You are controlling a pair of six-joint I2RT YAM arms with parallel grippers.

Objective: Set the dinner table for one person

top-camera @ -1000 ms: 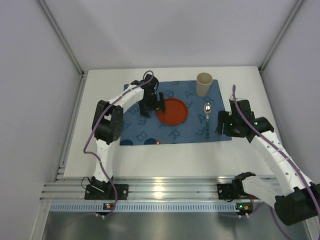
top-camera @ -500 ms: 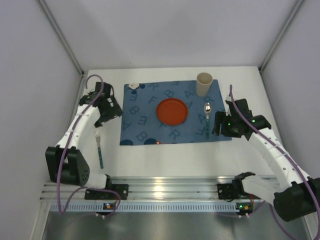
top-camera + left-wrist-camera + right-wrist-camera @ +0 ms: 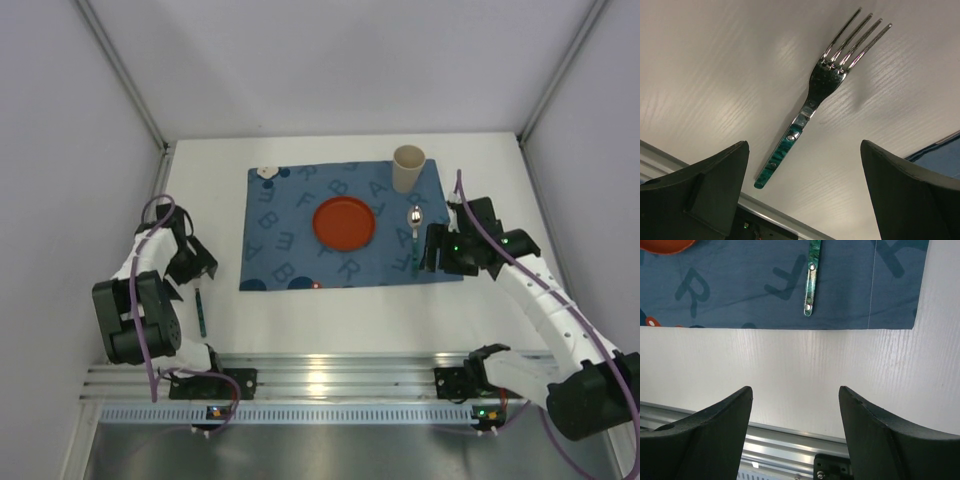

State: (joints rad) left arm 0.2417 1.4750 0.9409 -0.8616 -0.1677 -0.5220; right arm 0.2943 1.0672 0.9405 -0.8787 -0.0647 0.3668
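Top view first: the desk (image 3: pixel 330 310) fills the floor of the booth, white and flat, with its ribbed rail (image 3: pixel 320 380) along the near edge. On it lies the blue lettered placemat (image 3: pixel 290 235), far of centre. The orange plate (image 3: pixel 344 222) sits in the middle of the mat, its whole face showing. The beige cup (image 3: pixel 408 168) stands upright at the mat's far right corner, mouth up, and only its own inner wall shows. Between the plate and the mat's right edge lies the spoon (image 3: pixel 414 235), bowl toward the far side. A small white thing (image 3: pixel 266 171) rests on the mat's far left corner. The fork (image 3: pixel 201 310) lies on bare desk, left of the mat. The left pincer (image 3: pixel 195 265) hangs over the fork's far end; the right pincer (image 3: pixel 437 250) is at the mat's right edge, beside the spoon.

Left wrist view: both dark fingers (image 3: pixel 705 190) stand wide apart, pinching nothing. The fork lies flat on the desk between them, untouched, with a corner of the mat at the right.

Right wrist view: fingers (image 3: pixel 700 440) spread here too, nothing between them. The spoon's green handle lies on the mat beyond them, and a sliver of the plate shows at the top left.
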